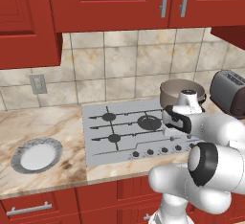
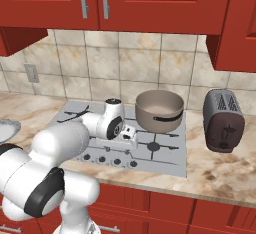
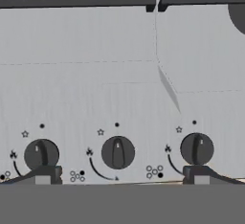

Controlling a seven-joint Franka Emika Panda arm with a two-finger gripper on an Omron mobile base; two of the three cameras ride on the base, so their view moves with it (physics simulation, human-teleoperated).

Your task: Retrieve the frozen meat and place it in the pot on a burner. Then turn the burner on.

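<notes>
gripper point(image 3: 119, 177) held over stove knobs point(image 3: 117, 152) | jaws spread apart, nothing gripped | pot point(image 2: 159, 110) seated on back burner | toaster point(image 2: 223, 119) beside stove

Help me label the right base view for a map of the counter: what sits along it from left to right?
Plate at the left edge → stove → pot on its back right burner → toaster.
</notes>
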